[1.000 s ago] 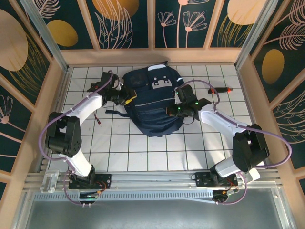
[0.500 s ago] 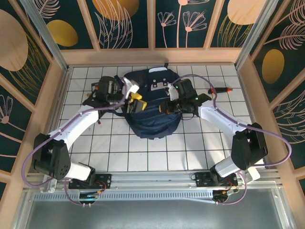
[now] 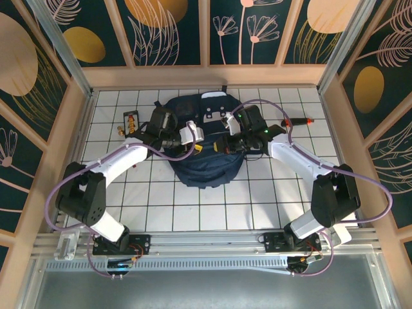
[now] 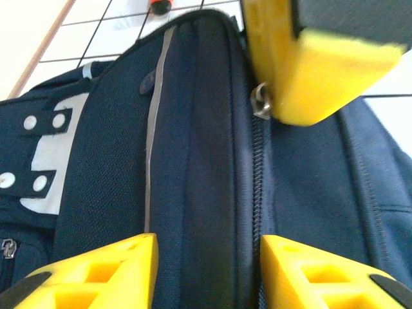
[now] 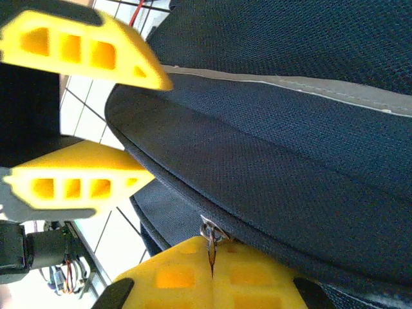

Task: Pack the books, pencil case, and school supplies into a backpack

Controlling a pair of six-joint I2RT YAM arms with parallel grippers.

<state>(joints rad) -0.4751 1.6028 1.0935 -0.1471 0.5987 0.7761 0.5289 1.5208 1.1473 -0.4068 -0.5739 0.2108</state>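
backpack (image 3: 207,172): its zipper pull (image 5: 210,233) clamped in right tool (image 5: 212,256); left tool (image 4: 207,252) apart.

Backpack (image 3: 207,168) mid-table — left fingers (image 3: 197,149), right fingers (image 3: 219,145) close together over it; black card (image 3: 131,120) at left.

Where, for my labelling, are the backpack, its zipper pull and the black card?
backpack (image 3: 206,171): top external view, lower front panel.
zipper pull (image 5: 207,227): right wrist view, its metal ring.
black card (image 3: 131,120): top external view, its middle.
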